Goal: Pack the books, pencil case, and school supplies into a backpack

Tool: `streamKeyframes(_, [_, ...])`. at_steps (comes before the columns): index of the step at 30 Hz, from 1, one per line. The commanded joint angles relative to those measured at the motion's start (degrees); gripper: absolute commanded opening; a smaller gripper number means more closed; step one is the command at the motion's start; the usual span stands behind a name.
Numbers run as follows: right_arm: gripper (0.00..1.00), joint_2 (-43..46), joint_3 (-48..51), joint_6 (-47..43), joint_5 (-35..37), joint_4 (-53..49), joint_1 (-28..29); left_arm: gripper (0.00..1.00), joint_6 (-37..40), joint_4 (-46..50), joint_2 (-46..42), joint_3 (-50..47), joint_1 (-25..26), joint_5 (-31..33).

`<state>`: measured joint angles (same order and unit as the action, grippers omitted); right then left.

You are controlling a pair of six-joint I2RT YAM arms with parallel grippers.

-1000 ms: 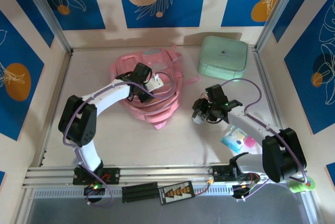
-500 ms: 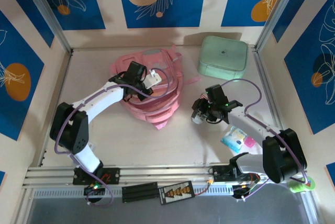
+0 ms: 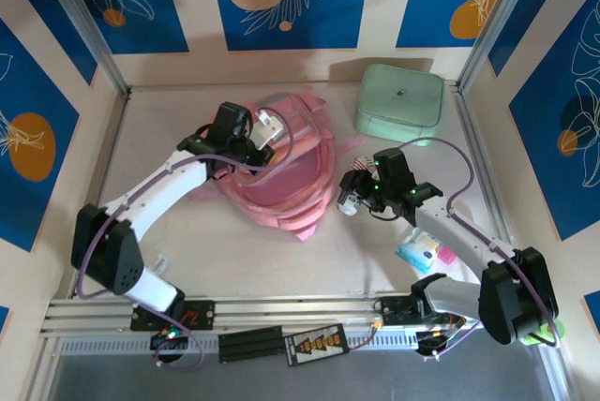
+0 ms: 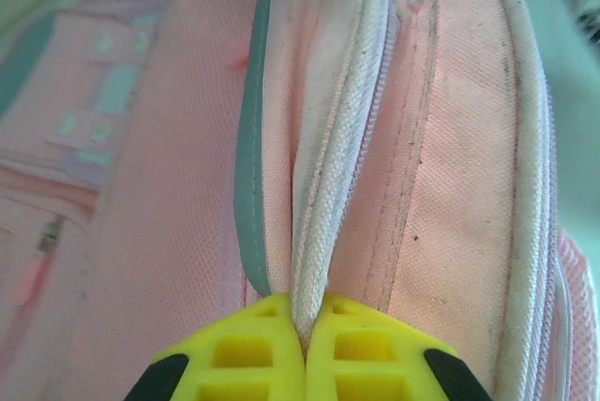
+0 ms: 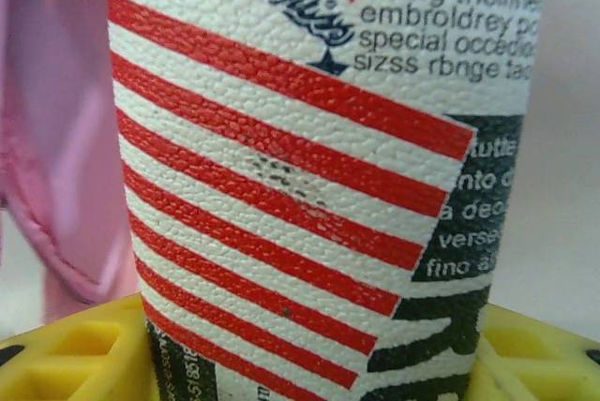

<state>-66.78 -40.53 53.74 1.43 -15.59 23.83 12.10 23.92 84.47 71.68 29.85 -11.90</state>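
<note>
- Left gripper (image 4: 305, 349) pinches a seam of the backpack (image 4: 450, 185) tight — the thin fabric could slip out, collapsing the opening.
- Right gripper (image 5: 305, 368) clasps a red-striped tube (image 5: 300, 157) — it may snag the rim.

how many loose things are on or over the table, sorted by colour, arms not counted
pink: 2, the backpack and a small pink item
mint green: 1, the box
light blue: 1, a packet
white with red stripes: 1, the striped item in the right claw
total: 5
</note>
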Motion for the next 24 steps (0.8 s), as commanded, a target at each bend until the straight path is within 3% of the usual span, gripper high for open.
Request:
streamKeyframes(1, [0.46,0.47,-3.49,1.27,-5.0,3.98,1.92,0.0,-9.03,-8.2,-4.89,2.56,0.34,-5.32])
streamKeyframes(9, [0.46,-14.13,-14.04,9.76,-10.22,9.02,7.06,0.0,-19.11,-14.24,-2.39,6.26,0.38,-7.49])
streamKeyframes(15, [0.47,-25.84,-23.33,16.89,-3.95,8.3,9.92,0.0,-23.29,-16.93,0.33,8.53,0.32,-6.97])
streamKeyframes(21, [0.56,-33.87,-27.68,18.4,-3.28,17.94,10.02,0.0,-24.67,-17.12,1.69,9.6,0.38,-6.61])
streamKeyframes(24, [0.7,-34.39,-28.5,17.76,-3.72,17.38,10.1,0.0,-24.28,-16.19,2.02,9.79,0.33,-6.39])
